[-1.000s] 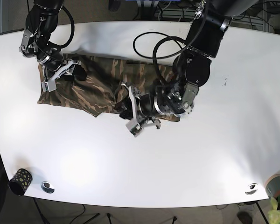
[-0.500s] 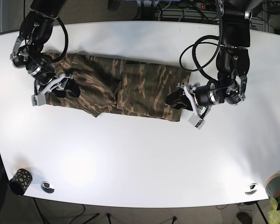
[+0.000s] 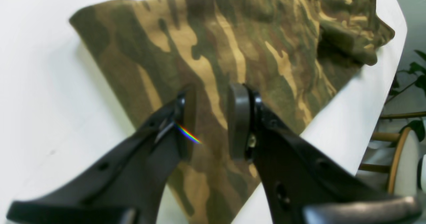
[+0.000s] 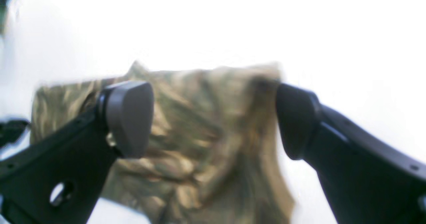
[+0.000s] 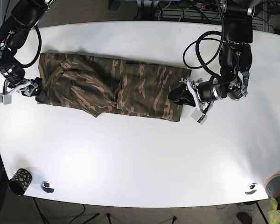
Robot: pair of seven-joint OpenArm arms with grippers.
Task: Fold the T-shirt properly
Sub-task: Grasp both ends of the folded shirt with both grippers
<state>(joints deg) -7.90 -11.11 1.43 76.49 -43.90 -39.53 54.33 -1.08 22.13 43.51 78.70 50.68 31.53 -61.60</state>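
Now the camouflage T-shirt [image 5: 113, 88] lies spread on the white table [image 5: 140, 158]. Left claw [image 5: 183, 98], narrowly parted, rests at the shirt's edge; right claw [image 5: 23, 90] gapes released beside the opposite edge.

The T-shirt [image 5: 113, 87] is a camouflage-print garment in olive, brown and tan. It lies flat on the white surface in the upper middle of the base view, spread as a long band running left to right. Its left end sits slightly higher in the frame than its right end. A raised fold crosses the middle of the band. The lower edge forms a small point left of centre.
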